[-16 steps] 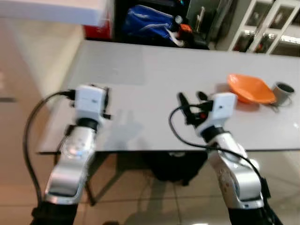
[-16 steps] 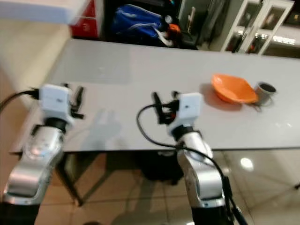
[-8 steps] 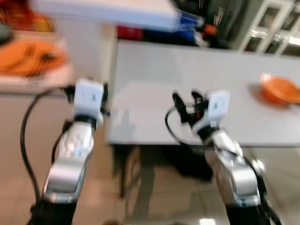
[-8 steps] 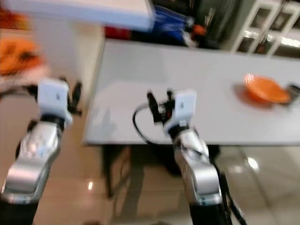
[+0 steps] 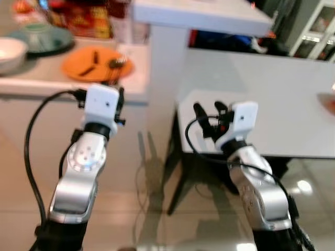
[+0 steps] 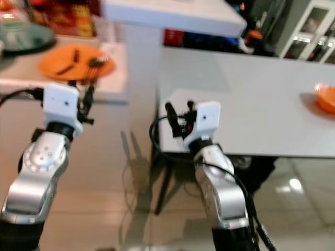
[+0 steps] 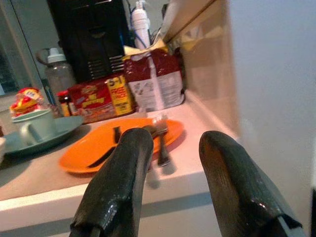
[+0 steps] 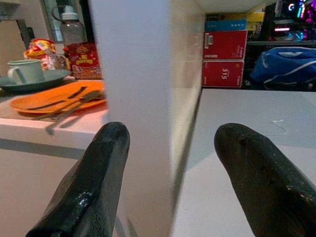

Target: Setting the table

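Observation:
An orange plate [image 5: 97, 63] with a fork and dark cutlery on it lies on a pale counter [image 5: 47, 86] at the upper left. Behind it stand a green cup on a green saucer [image 7: 37, 126] and a white bowl [image 5: 8, 49]. My left gripper [image 7: 170, 143] is open and empty, held just short of the counter's edge and pointing at the plate. My right gripper [image 5: 208, 111] is open and empty at the near left corner of the grey table [image 5: 272, 104]. An orange bowl [image 6: 325, 97] lies far right on that table.
A white pillar [image 5: 167, 78] stands between counter and table, under a white shelf [image 5: 204, 15]. Snack bags [image 7: 148, 81], a bottle and a dark appliance line the counter's back. Red boxes [image 8: 224, 59] and a blue bag [image 8: 284, 66] sit beyond the table. Glossy tile floor lies below.
The camera has swung left: the counter with the orange plate has come into view and the orange bowl has slid to the right edge. Both arms keep the same pose.

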Available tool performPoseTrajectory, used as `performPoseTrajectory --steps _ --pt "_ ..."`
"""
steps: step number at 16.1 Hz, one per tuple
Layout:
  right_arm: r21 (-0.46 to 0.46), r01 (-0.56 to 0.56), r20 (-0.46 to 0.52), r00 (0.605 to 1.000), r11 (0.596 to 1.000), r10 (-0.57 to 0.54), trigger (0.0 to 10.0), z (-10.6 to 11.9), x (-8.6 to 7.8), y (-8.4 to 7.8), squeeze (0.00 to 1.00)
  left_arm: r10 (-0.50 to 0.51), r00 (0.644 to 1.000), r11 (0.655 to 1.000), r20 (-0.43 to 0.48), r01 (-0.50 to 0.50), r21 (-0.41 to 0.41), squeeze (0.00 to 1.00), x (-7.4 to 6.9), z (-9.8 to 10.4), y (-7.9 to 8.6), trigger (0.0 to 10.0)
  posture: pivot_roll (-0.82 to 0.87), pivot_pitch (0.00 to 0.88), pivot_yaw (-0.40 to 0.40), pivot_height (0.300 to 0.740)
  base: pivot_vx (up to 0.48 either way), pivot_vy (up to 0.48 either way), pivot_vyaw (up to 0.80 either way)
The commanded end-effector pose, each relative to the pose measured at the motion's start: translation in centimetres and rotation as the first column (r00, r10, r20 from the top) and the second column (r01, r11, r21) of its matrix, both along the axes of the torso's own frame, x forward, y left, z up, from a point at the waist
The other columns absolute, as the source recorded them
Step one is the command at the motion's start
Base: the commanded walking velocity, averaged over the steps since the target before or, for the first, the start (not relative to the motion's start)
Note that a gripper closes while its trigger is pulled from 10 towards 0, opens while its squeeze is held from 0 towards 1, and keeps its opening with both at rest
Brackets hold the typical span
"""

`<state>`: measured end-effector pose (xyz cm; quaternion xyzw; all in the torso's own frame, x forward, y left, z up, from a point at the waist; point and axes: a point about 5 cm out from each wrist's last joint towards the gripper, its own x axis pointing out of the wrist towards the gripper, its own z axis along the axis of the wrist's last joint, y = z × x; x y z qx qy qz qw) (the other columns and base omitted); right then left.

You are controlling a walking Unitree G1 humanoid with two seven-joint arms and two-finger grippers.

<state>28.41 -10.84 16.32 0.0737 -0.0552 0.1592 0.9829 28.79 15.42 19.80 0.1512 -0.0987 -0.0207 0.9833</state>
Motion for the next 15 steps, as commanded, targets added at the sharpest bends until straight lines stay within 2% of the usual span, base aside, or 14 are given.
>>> performPoseTrajectory --steps 1,5,8,9,10,13,14,15 --pt "-0.004 0.040 -0.002 0.999 0.999 -0.040 10.0 0.0 0.0 -1.0 0.00 -0.044 0.999 0.999 -0.009 0.044 -0.001 0.00 0.1 0.1 -0.9 10.0 0.11 0.003 -0.056 0.740 0.000 0.480 0.00" --pt "0.004 0.075 0.005 0.997 0.997 -0.075 10.0 0.1 -0.3 -1.3 0.00 -0.076 0.997 0.997 -0.022 0.076 0.003 0.00 0.5 0.0 -1.3 10.0 0.10 0.014 -0.021 0.740 0.000 0.480 0.00" --pt "0.005 0.080 0.001 0.997 0.997 -0.080 10.0 0.1 -0.3 -1.5 0.00 -0.075 0.997 0.997 -0.034 0.075 -0.004 0.00 0.5 -0.3 -1.4 10.0 0.09 0.021 -0.027 0.740 0.000 0.480 0.00" --pt "0.043 0.095 -0.011 0.995 0.995 -0.095 10.0 0.3 -0.1 -1.9 0.65 -0.063 0.997 0.998 -0.045 0.062 -0.024 0.00 0.7 -0.4 -1.5 10.0 0.09 0.022 -0.036 0.740 0.000 0.480 0.00" --pt "0.047 0.097 -0.011 0.995 0.994 -0.097 10.0 0.3 0.0 -2.0 1.00 -0.063 0.997 0.998 -0.043 0.062 -0.025 0.00 0.7 -0.4 -1.5 10.0 0.09 0.023 -0.037 0.740 0.000 0.480 0.00" --pt "-0.001 0.075 0.016 0.997 0.997 -0.075 10.0 1.1 0.4 -2.0 1.00 -0.137 0.990 0.988 -0.021 0.135 -0.070 0.00 0.4 0.0 -2.2 10.0 0.10 0.029 -0.042 0.740 0.000 0.000 0.00" --pt "-0.046 0.075 0.016 0.997 0.996 -0.075 10.0 1.4 0.7 -2.0 0.38 -0.149 0.989 0.989 -0.018 0.149 0.008 0.00 0.4 0.1 -2.6 10.0 0.10 0.030 -0.043 0.740 0.000 0.000 0.00" --pt "-0.006 0.078 0.019 0.997 0.997 -0.078 10.0 1.8 0.9 -2.0 0.00 -0.158 0.987 0.987 -0.009 0.158 -0.017 0.00 0.4 0.1 -2.7 10.0 0.10 0.031 -0.043 0.740 0.000 0.000 0.00"
